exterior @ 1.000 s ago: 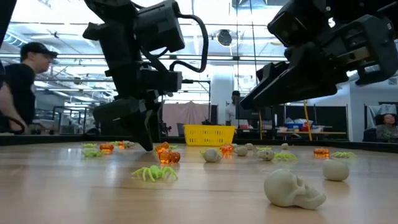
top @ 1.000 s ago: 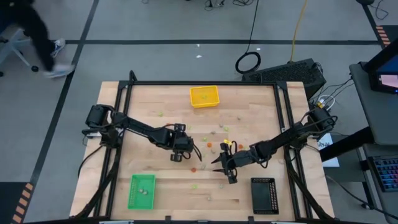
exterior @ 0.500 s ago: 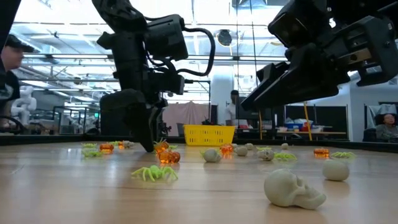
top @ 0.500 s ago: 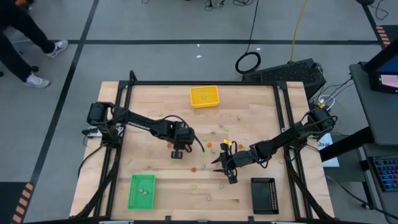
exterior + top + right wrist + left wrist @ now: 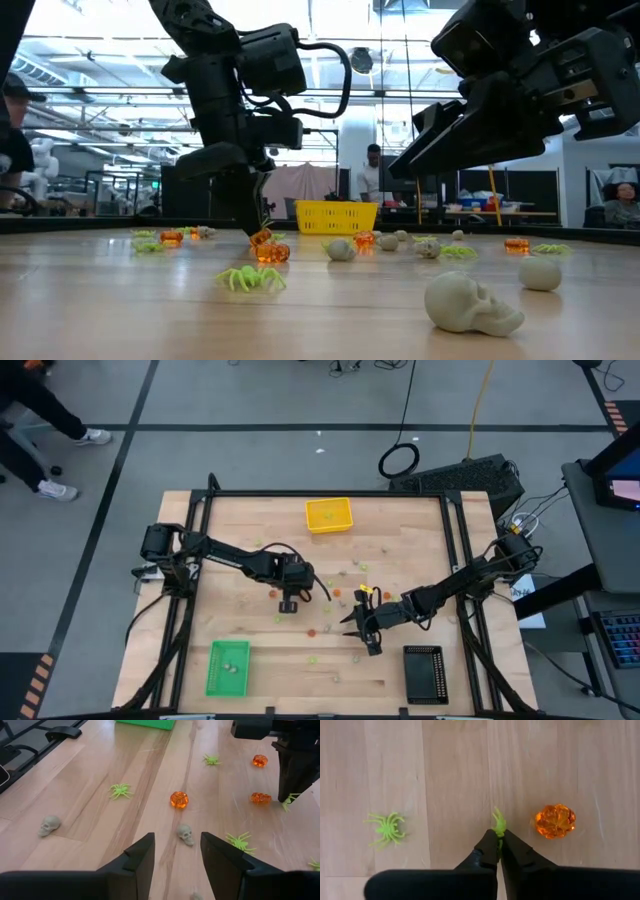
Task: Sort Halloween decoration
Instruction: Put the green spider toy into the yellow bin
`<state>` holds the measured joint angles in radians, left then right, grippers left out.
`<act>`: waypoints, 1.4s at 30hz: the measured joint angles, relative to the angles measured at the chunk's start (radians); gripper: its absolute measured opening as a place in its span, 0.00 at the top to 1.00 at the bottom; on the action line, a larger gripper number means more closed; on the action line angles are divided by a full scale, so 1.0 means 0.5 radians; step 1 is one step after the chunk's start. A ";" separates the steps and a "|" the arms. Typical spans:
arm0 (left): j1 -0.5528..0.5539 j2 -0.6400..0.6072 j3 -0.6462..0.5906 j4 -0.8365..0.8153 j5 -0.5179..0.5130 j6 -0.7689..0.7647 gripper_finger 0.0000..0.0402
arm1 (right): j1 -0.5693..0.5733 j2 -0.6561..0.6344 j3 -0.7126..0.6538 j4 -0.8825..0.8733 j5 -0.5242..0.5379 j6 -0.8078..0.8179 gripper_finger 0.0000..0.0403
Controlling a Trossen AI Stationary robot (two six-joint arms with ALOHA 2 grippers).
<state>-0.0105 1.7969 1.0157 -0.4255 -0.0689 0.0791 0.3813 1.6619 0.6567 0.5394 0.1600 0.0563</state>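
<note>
Since a second ago left gripper (image 5: 499,841) closed, clamped on small light-green plastic spider (image 5: 499,824), just beside translucent orange plastic pumpkin (image 5: 555,820).

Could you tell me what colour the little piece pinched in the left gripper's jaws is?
Light green; the spider shows best in the left wrist view.

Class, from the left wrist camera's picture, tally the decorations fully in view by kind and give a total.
Green spiders: 2, a loose spider and a pinched spider in the left gripper
Orange pumpkins: 1, the pumpkin
Total: 3
</note>
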 joint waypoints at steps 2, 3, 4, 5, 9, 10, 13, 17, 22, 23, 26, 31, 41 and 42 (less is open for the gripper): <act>-0.001 0.000 0.001 -0.001 0.002 -0.041 0.99 | 0.000 0.000 0.000 -0.005 0.000 0.002 0.64; -0.001 -0.002 0.000 -0.001 0.002 -0.061 0.99 | 0.000 0.000 0.000 -0.009 0.000 0.003 0.64; -0.001 -0.014 0.000 -0.009 0.002 -0.087 0.99 | 0.000 0.000 0.000 -0.011 0.000 0.004 0.64; 0.000 -0.025 0.000 -0.012 0.001 -0.111 0.99 | 0.000 0.000 0.000 -0.012 0.000 0.005 0.64; -0.001 -0.111 0.000 -0.021 -0.017 -0.235 0.99 | 0.000 0.000 0.000 -0.012 0.000 0.006 0.64; -0.001 -0.144 0.000 -0.010 -0.022 -0.254 0.99 | 0.000 0.000 0.000 -0.012 0.000 0.006 0.64; -0.018 -0.256 0.000 0.000 -0.057 -0.344 0.99 | 0.000 0.000 0.000 -0.019 0.000 0.014 0.64; -0.082 -0.387 0.000 0.044 -0.221 -0.394 0.99 | 0.000 0.000 0.000 -0.027 0.000 0.021 0.64; -0.177 -0.451 -0.020 0.424 -0.303 -0.321 0.99 | 0.001 0.000 0.000 -0.028 -0.002 0.026 0.64; -0.194 -0.449 -0.021 0.499 -0.304 -0.285 0.99 | 0.001 0.000 0.000 -0.028 -0.003 0.035 0.64; -0.232 -0.451 -0.021 0.655 -0.301 -0.167 0.99 | 0.007 0.000 -0.001 -0.046 -0.005 0.067 0.64; -0.246 -0.450 -0.022 0.710 -0.299 -0.090 0.99 | 0.042 0.000 -0.001 -0.058 -0.005 0.074 0.64; -0.212 -0.450 -0.022 0.791 -0.196 0.027 0.99 | 0.103 0.000 -0.001 -0.057 0.085 0.105 0.64; -0.217 -0.450 -0.022 0.788 -0.180 0.027 0.99 | 0.118 0.000 0.000 -0.057 0.140 0.109 0.64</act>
<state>-0.1191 1.5719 1.0046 -0.0317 -0.1587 0.0925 0.4404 1.6619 0.6565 0.5110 0.2299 0.1110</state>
